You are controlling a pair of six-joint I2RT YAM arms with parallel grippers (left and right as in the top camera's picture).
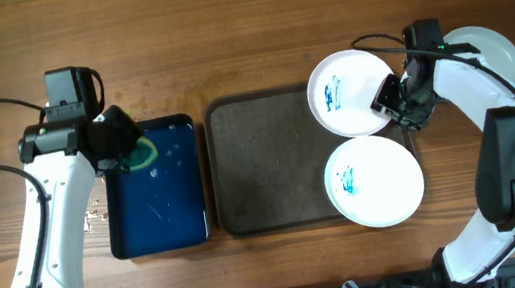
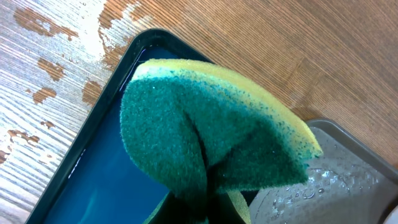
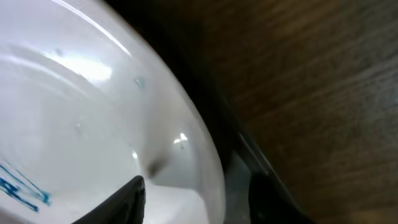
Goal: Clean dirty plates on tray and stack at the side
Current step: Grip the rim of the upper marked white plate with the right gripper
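the right arm covers most of the far right plate, so i can't read its middle. in the right wrist view the upper plate is blurred and cut off left and bottom. the sponge hides the jaws of my left gripper.

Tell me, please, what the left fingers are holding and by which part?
A green-and-yellow sponge, pinched at the creased edge nearest the wrist camera.

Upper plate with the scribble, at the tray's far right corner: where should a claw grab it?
Its raised rim on the right, from above, one finger inside, one outside. The plate lies flat and is too wide to span; that edge faces the right gripper, whose jaws straddle it.
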